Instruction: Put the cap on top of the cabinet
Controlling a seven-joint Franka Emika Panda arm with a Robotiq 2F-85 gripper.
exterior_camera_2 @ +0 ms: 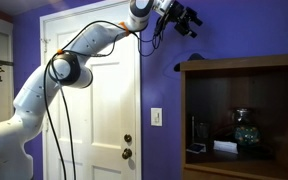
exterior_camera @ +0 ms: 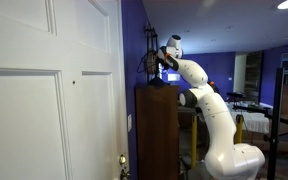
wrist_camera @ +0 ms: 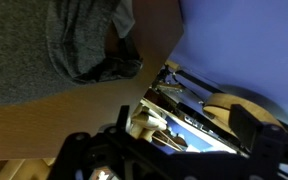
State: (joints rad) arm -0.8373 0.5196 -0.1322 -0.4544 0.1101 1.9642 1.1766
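Note:
In the wrist view the dark grey cloth cap (wrist_camera: 79,40) lies crumpled on the cabinet's flat brown wooden top (wrist_camera: 44,120), at the upper left. My gripper (wrist_camera: 174,145) is open and empty, with its dark fingers spread apart below the cap and not touching it. In both exterior views the gripper (exterior_camera: 168,62) (exterior_camera_2: 182,18) hovers just above the top of the tall brown cabinet (exterior_camera: 156,130) (exterior_camera_2: 242,64). I can make out the cap in both exterior views.
A white panelled door (exterior_camera: 44,95) (exterior_camera_2: 94,100) stands next to the cabinet on a purple wall. Small objects (exterior_camera_2: 246,130) sit on a cabinet shelf. A wall switch (exterior_camera_2: 156,117) is beside the door. Furniture (exterior_camera: 259,105) fills the room behind the arm.

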